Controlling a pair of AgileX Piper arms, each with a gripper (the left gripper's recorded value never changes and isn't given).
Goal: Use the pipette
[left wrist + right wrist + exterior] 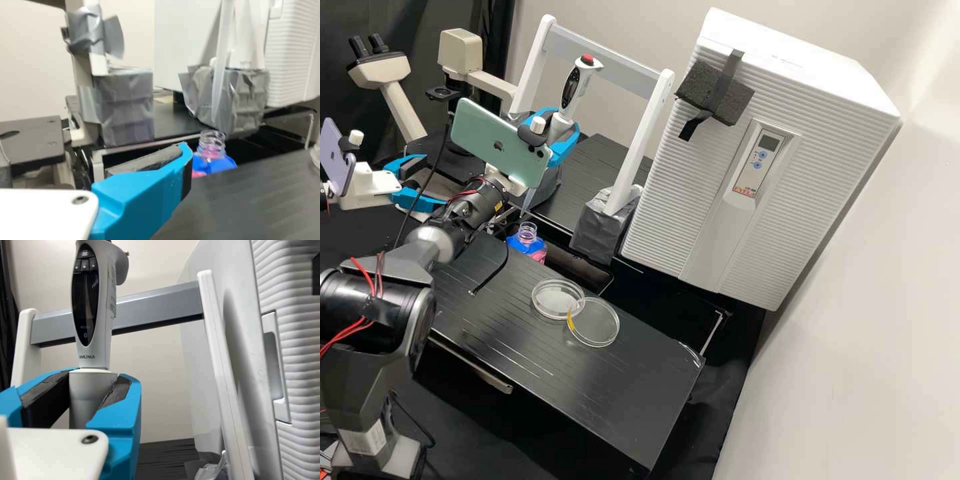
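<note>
**Holding a pipette above a small bottle**

The right gripper (pixel 555 131) is closed on the white lower barrel of the pipette (pixel 576 81). The pipette stands nearly upright toward the back of the bench, with its red button on top. Its long clear tip (pixel 220 75) points down and ends just above the open mouth of a small bottle (pixel 530 241) of pink liquid. Whether tip and bottle touch cannot be told.

The left gripper (pixel 413 181) sits low at the left of the bench, well apart from the pipette, with the bottle ahead of it. Its jaws cannot be judged open or closed.

Nearer the front, a clear round dish (pixel 555 298) and a second dish (pixel 596 323) lie on the black shelf (pixel 633 393), their rims meeting or overlapping. Behind the bottle stands a white frame (pixel 647 127) with feet wrapped in grey tape, and beside it a ribbed white machine (pixel 813 167).
</note>
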